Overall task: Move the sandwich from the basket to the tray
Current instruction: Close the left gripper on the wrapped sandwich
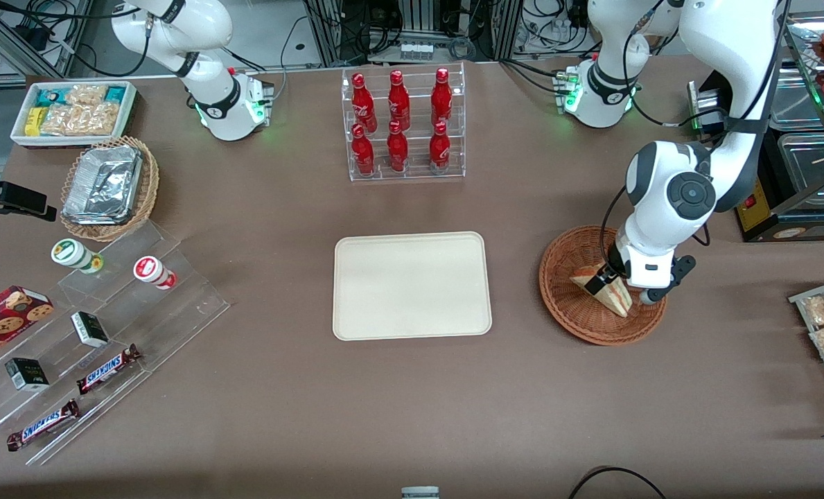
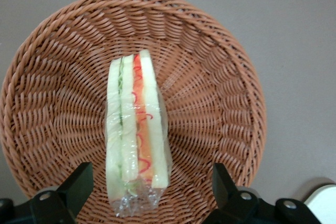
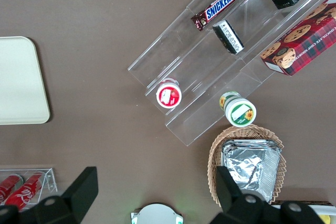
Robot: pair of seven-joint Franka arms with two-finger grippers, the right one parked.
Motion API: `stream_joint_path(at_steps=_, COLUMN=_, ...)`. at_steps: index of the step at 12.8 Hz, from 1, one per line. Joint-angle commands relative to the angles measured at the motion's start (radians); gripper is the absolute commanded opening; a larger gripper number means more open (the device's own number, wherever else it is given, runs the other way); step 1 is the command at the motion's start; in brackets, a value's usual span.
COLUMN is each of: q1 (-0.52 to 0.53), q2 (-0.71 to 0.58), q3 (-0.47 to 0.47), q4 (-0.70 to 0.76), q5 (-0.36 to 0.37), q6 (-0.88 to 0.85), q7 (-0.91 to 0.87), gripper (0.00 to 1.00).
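End effector (image 2: 149, 192) hovers low over the basket (image 1: 564, 267), fingers spread wide either side of the sandwich (image 2: 137, 129), which stands on edge inside. Descend straight, clamp the bread faces, then lift toward the tray (image 1: 412, 285).

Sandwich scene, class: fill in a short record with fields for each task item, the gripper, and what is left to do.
sandwich: wrapped wedge standing on edge in the basket, filling layers showing
basket: reddish-brown wicker, on the table toward the working arm's end
tray: cream, bare, mid-table, nearer the front camera than the bottle rack
gripper: open, down over the basket, one finger on each side of the sandwich, not closed on it
left to do: grip the sandwich, lift it, set it on the tray
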Motion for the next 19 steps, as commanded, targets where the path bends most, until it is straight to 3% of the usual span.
stream_joint_path(at_steps=1, q1=-0.008, q2=-0.029, q3=0.005, q4=-0.02, q5=0.002, q6=-0.019, q7=-0.038, gripper=1.0)
stream_joint_path(at_steps=9, q1=-0.007, q2=-0.019, q3=0.008, q4=-0.055, q5=0.013, q6=-0.011, q7=-0.055, gripper=1.0)
stream_joint_path(at_steps=14, q1=-0.001, q2=0.066, q3=0.008, q4=-0.052, q5=0.013, q6=0.098, q7=-0.056, gripper=1.0)
stream_joint_path(at_steps=15, q1=-0.002, q2=0.072, q3=0.01, q4=-0.052, q5=0.013, q6=0.11, q7=-0.056, gripper=0.85)
stream_joint_path(at_steps=17, q1=-0.001, q2=0.078, q3=0.01, q4=-0.049, q5=0.013, q6=0.115, q7=-0.058, gripper=0.02)
stream_joint_path(at_steps=19, q1=0.001, q2=0.084, q3=0.01, q4=-0.045, q5=0.015, q6=0.112, q7=-0.049, gripper=0.0)
